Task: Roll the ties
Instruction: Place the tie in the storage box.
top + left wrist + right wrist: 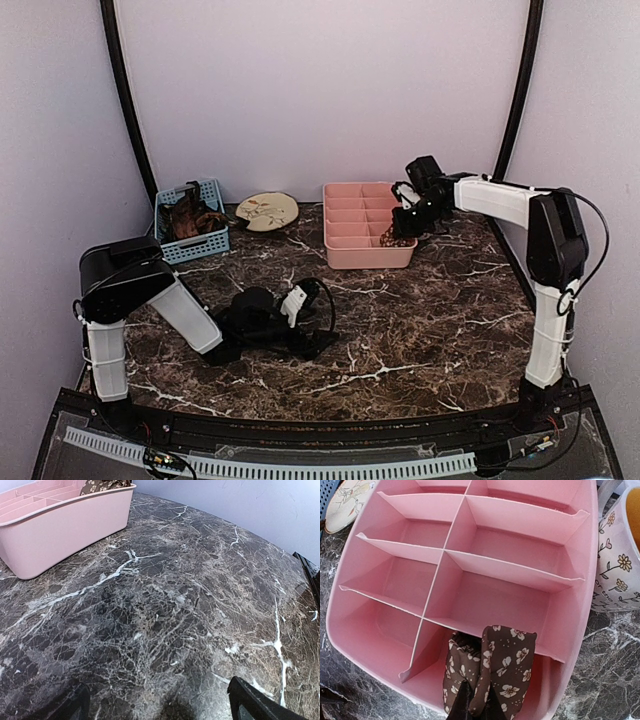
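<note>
One rolled tie point(490, 672) hangs in the right gripper point(474, 707), jaws clenched on it, over the near right compartment of the tray point(584, 570). Lower it fully between the dividers before releasing, lest it unroll. Left gripper point(160, 711) spread, empty.

A pink divided tray point(370, 258), blue basket point(196, 248), round plate point(267, 211) and floral mug point(619, 555) are carried by the marble table point(430, 320).

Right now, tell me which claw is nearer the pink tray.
Right. The right claw is at the tray's near right compartment, shut on a tie in it. The left claw sits open, low over the table, well in front of the tray.
</note>
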